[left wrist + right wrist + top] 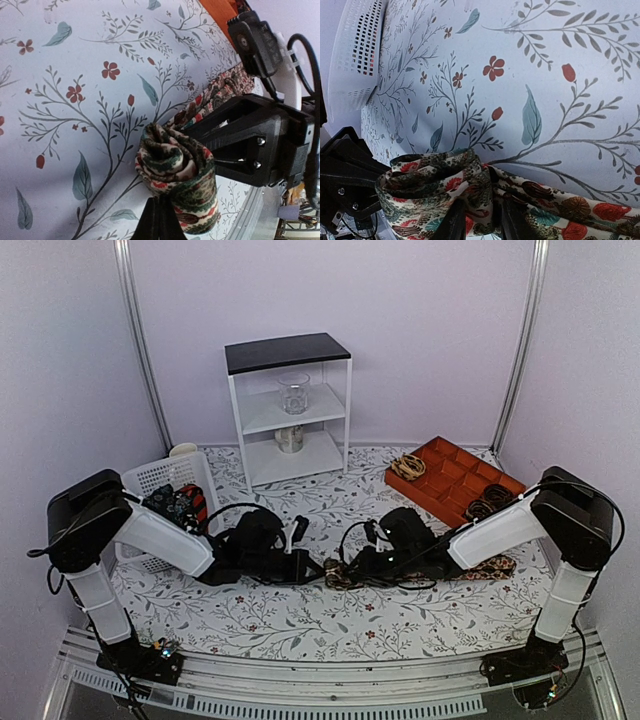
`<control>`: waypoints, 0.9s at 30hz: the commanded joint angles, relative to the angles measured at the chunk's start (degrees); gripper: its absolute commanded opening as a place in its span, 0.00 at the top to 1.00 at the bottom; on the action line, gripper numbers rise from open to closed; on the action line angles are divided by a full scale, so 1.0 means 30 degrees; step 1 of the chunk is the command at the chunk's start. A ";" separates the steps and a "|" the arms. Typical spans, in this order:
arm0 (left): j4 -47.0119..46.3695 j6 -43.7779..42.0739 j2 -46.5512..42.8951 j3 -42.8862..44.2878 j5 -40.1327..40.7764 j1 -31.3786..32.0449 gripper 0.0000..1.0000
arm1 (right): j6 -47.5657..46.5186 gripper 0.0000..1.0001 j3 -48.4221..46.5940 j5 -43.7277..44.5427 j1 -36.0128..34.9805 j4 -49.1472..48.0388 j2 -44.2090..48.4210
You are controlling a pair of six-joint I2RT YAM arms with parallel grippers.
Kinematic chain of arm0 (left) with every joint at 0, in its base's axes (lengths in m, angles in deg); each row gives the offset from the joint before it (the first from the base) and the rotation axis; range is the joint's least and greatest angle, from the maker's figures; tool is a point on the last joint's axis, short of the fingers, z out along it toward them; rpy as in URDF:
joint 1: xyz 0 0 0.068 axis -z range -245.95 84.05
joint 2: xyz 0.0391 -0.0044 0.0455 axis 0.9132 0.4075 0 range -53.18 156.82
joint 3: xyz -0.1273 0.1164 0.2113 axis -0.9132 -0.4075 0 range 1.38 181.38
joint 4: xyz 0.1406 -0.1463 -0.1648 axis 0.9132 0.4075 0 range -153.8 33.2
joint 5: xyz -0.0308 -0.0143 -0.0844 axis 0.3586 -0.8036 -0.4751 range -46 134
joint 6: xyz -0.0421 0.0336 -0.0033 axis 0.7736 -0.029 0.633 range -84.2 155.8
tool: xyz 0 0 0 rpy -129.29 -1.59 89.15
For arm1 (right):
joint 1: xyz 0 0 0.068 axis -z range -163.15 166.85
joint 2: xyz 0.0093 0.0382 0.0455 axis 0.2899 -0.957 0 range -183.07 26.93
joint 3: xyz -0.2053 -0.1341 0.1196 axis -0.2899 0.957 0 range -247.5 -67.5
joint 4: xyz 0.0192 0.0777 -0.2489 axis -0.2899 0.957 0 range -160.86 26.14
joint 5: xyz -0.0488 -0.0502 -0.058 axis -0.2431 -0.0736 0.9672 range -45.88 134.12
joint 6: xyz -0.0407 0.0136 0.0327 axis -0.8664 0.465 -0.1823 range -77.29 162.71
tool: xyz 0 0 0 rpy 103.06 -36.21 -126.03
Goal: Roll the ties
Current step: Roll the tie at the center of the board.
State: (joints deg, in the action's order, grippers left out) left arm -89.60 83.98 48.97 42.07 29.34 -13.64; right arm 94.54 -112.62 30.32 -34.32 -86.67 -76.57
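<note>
Left gripper [159, 212], shut empty against the rolled tie [175, 165] at lower centre, might let the coil slip. Right gripper [484, 220] seems slightly open astride the tail, so slack there could unwind it.

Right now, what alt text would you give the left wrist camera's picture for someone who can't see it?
A red-and-green patterned fabric necktie, wound into a tight roll, sits mid-frame, touched from below by the shut left gripper. The black right gripper sits beside it, above a white leaf-and-flower tablecloth.
</note>
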 commanded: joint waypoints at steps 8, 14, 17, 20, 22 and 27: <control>-0.0540 0.0377 0.0368 0.0965 -0.0749 -0.0211 1.00 | 0.0037 0.87 0.0734 0.0508 0.0197 0.0176 0.1219; -0.0431 0.0488 0.0619 0.1474 -0.0885 -0.0132 1.00 | -0.0094 0.88 0.0870 0.0660 0.0335 0.0079 0.1505; -0.0372 0.0557 0.0872 0.1702 -0.0947 -0.0110 1.00 | -0.0217 0.88 0.0969 0.0390 0.0590 -0.0296 0.1468; -0.0335 0.0648 0.1198 0.2051 -0.1022 -0.0005 1.00 | -0.0226 0.89 0.1058 0.0080 0.0708 -0.0662 0.1339; -0.0309 0.0709 0.1371 0.2257 -0.1047 0.0099 1.00 | -0.0187 0.89 0.1207 -0.0044 0.0801 -0.0872 0.1285; -0.0142 0.0817 0.1608 0.2756 -0.0918 0.0299 1.00 | -0.0110 0.89 0.1573 -0.0182 0.0938 -0.1254 0.1379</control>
State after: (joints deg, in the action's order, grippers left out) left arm -90.02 85.93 52.79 48.36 26.72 -13.29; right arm 94.32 -109.06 30.78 -32.01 -88.35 -74.91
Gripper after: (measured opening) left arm 0.002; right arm 0.113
